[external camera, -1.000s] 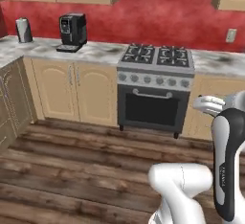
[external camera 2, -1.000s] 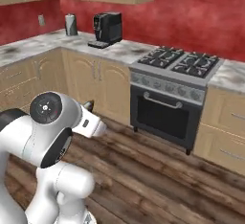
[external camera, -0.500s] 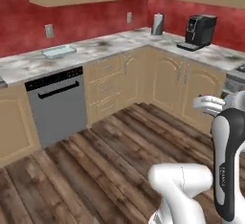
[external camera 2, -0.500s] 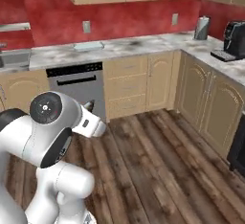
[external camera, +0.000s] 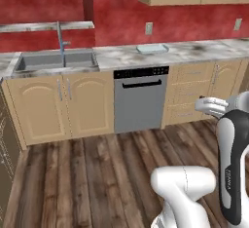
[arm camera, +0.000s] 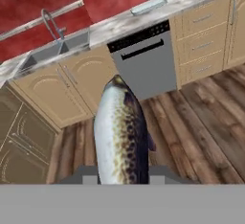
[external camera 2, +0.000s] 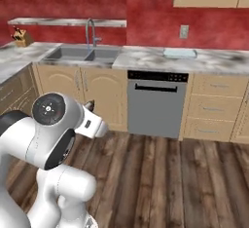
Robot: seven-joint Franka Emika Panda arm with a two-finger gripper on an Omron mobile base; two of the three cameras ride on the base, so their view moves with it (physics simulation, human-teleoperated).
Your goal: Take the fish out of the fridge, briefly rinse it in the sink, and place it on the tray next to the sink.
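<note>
base: turns, whole view shifts | out of frame: stove, coffee machine, kettle | now ahead: sink (external camera: 56, 61) with faucet (external camera: 60, 36), dishwasher (external camera: 141, 99), tray (external camera: 152, 49) on counter right of the sink | arm pose: unchanged

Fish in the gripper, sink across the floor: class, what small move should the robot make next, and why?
Probably drive the base forward toward the sink. The gripper is shut on the fish, but the basins and faucet lie well beyond the wooden floor, seemingly out of the arm's reach; the tray sits to their right for afterwards.
</note>
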